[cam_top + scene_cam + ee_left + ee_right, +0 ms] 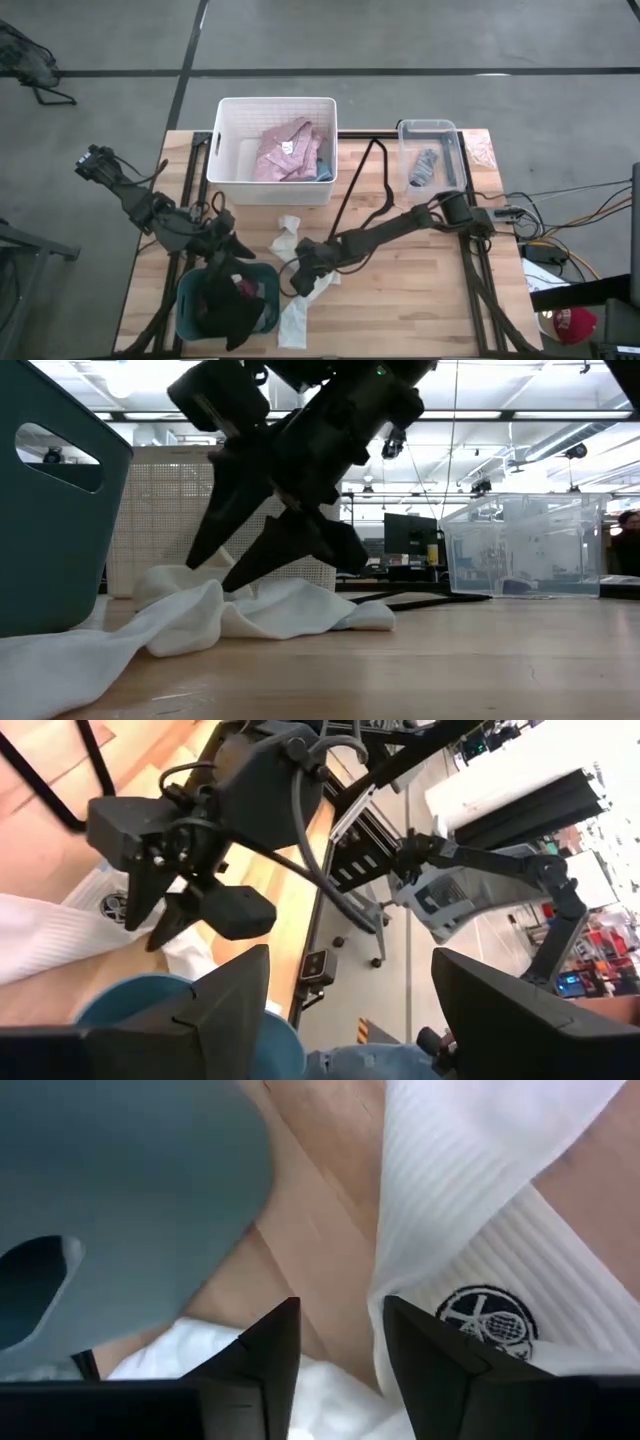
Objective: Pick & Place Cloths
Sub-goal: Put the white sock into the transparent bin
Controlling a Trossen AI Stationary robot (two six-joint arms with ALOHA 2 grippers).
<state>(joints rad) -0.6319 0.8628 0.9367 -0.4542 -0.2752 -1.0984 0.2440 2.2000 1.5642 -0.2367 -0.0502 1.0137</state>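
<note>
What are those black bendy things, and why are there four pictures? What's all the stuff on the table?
Those are two robot arms, each ending in a two-finger claw called a gripper. One picture looks down from above, one looks across the table from low down, and two come from little cameras on the arms' wrists.

On the wooden table sit a white basket with a pink checked shirt inside, a clear bin with a small grey piece, and a teal bin with dark clothes. A black hanger lies in the middle.

The right gripper is down at a white ribbed cloth, its fingers partly apart around a fold. The left gripper hangs open above the teal bin, holding nothing.
</note>
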